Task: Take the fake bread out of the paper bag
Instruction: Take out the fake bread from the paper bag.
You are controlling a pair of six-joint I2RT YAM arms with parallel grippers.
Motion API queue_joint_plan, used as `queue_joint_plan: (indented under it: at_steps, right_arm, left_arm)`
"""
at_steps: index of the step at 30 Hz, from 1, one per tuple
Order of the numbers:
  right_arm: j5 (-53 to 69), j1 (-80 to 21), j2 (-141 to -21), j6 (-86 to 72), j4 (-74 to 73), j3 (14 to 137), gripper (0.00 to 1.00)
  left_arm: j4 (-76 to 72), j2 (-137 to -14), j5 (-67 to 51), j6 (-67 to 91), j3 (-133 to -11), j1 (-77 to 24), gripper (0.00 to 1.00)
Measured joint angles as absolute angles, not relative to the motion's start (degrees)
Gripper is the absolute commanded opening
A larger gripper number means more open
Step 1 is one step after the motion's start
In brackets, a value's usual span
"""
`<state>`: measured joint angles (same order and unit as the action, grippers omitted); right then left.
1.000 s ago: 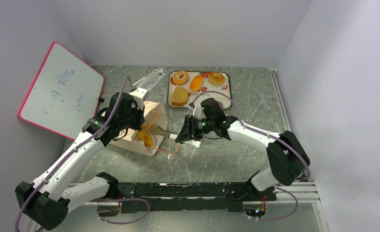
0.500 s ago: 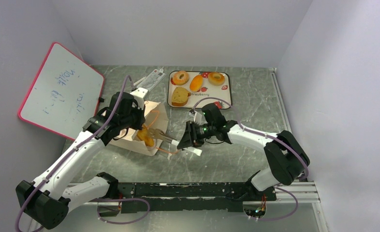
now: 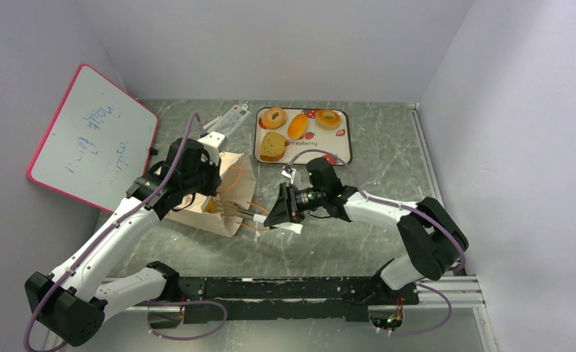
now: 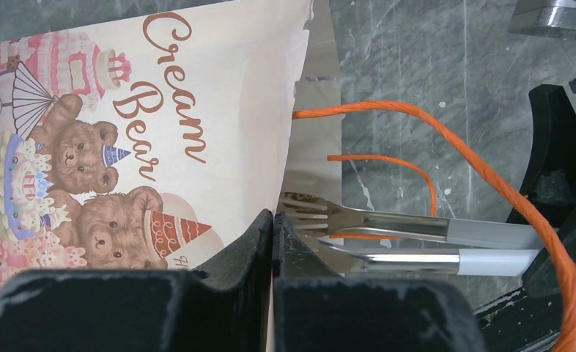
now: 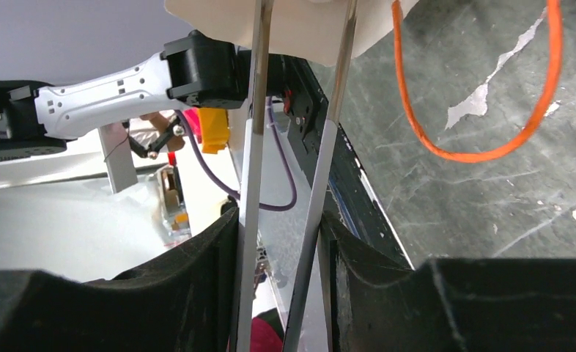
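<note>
The paper bag (image 3: 235,173) lies on its side, mouth facing right; its printed side (image 4: 197,110) shows bears and "Cream Bear". My left gripper (image 3: 209,192) (image 4: 272,220) is shut on the bag's upper mouth edge. My right gripper (image 3: 275,217) (image 5: 279,220) holds metal tongs (image 3: 242,213) (image 5: 254,147), whose forked tips (image 4: 322,216) sit at the bag's mouth. One orange piece of fake bread (image 3: 212,207) shows just inside the bag. Several more pieces, such as a ring (image 3: 274,117) and an oval bun (image 3: 297,126), lie on a tray (image 3: 341,150).
Orange loop handles (image 3: 250,224) (image 4: 417,110) trail on the marble table by the bag's mouth. A pink-framed whiteboard (image 3: 94,139) leans at the left. A clear packet (image 3: 226,121) lies behind the bag. Grey walls close in the back and right.
My right gripper has moved slightly with the tongs, keeping their tips at the bag's mouth. The left gripper keeps its hold on the bag edge.
</note>
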<state>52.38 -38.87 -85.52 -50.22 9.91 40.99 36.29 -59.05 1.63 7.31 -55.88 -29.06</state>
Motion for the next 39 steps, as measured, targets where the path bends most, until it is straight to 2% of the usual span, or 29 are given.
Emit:
queue_joint_plan:
  at_steps: [10,12,13,15,16,19,24,39]
  right_arm:
    - [52.42,-41.01,-91.00,-52.12,13.91,41.32,0.44]
    - [52.10,-41.65,-93.23,-52.93,15.25,41.78,0.42]
    - [51.90,-42.15,-94.78,-53.63,16.32,42.30,0.37]
    - [51.40,-43.00,-96.75,-54.52,17.58,43.33,0.15]
    - [50.94,-43.42,-97.56,-55.00,18.15,43.97,0.08]
    - [49.91,-44.18,-98.52,-56.18,18.85,45.34,0.00]
    - [46.46,-44.12,-95.88,-54.52,13.98,46.22,0.00]
    - [36.45,-39.33,-76.55,-45.87,-11.29,47.05,0.00]
  left_arm:
    - [36.21,-58.96,0.54,7.40,-55.88,-29.08,0.07]
    - [36.21,-58.87,0.14,7.55,-55.88,-29.08,0.07]
    - [36.21,-58.81,-0.05,7.57,-55.88,-29.08,0.07]
    - [36.21,-58.70,-0.27,7.60,-55.88,-29.08,0.07]
    - [36.18,-58.63,-0.32,7.62,-55.88,-29.08,0.07]
    - [36.05,-58.46,-0.21,7.92,-55.88,-29.06,0.07]
    - [35.27,-58.37,1.63,9.06,-55.88,-29.04,0.07]
    - [34.00,-60.75,11.22,12.58,-55.66,-25.80,0.07]
